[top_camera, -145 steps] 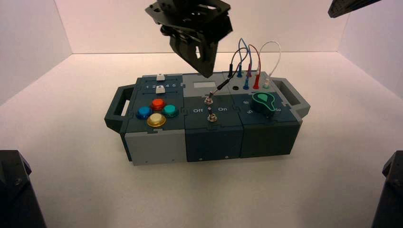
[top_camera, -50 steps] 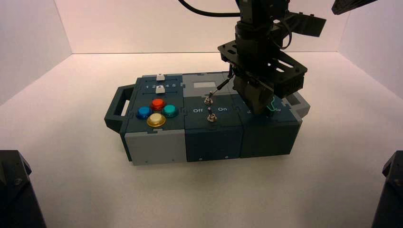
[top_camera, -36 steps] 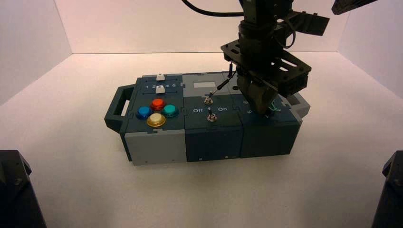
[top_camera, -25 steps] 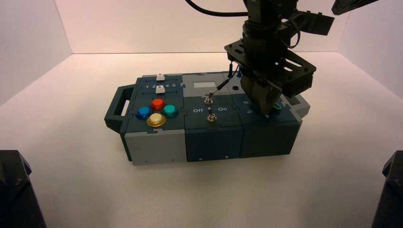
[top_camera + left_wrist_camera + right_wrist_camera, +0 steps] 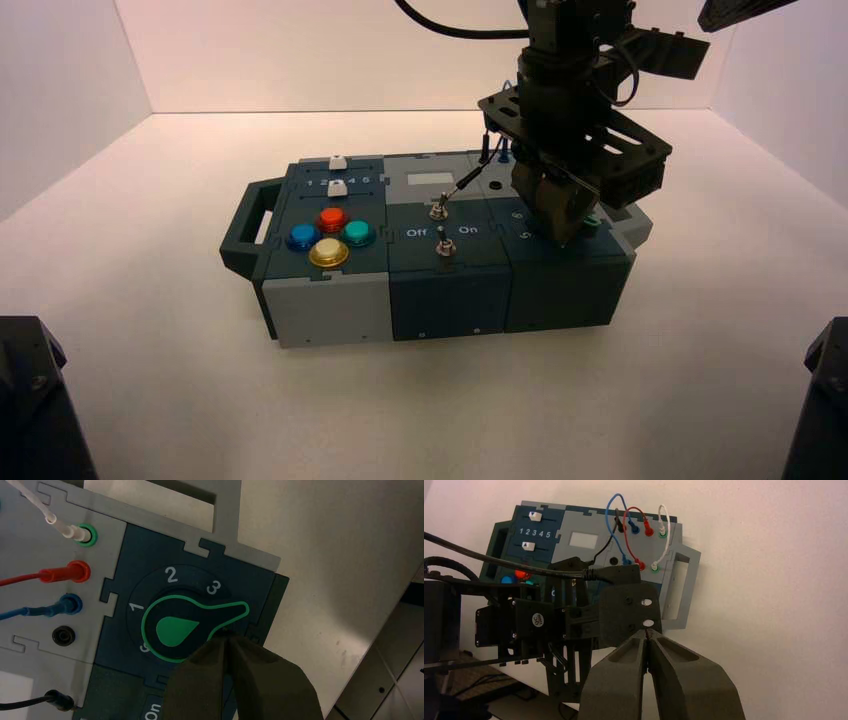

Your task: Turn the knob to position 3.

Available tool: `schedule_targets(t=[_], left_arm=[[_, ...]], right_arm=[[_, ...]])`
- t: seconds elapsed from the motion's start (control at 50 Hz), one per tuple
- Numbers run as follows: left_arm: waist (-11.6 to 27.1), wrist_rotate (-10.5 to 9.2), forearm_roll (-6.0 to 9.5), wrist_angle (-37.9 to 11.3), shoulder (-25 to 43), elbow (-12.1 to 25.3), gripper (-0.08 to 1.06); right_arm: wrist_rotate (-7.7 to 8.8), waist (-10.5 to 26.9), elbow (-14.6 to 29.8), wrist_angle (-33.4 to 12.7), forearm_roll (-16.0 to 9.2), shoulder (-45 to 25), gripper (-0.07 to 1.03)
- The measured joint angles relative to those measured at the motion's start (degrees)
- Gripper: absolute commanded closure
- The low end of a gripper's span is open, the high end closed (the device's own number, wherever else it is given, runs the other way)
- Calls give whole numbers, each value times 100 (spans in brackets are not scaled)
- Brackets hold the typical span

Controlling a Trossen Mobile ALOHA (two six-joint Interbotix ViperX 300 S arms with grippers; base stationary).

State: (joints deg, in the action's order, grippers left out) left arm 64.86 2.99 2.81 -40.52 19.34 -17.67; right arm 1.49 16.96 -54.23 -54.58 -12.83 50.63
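With the left hand (image 5: 226, 632) closed and holding nothing, its paired tips sit low beside the narrow tail of the knob (image 5: 172, 630), on the side away from the printed 3 (image 5: 214, 587). Contact hard to confirm. Knob is on the dark right front panel of the box (image 5: 450, 300). Right hand (image 5: 647, 632), also closed, idles off beyond the box's right end.

Method, my judgement: push sideways against the tail's flank, tips low, sweeping it counter-clockwise as seen from above, along an arc round the knob's centre. A straight shove may slip off the end; too long a stroke would carry it towards 2 (image 5: 171, 575). Ease off once the tail lines up with 3.

Bearing: long axis runs from round body out through the tail; green teardrop's tip agrees. It points past 3, on the side away from 2, towards the box's front right corner.
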Motion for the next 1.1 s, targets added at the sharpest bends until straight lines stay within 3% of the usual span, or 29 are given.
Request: schedule_targets(t=[1.1], left_arm=[[0, 0, 0, -141, 193, 360, 101]], right_arm=[[-9, 9, -9, 35, 44, -9, 99]])
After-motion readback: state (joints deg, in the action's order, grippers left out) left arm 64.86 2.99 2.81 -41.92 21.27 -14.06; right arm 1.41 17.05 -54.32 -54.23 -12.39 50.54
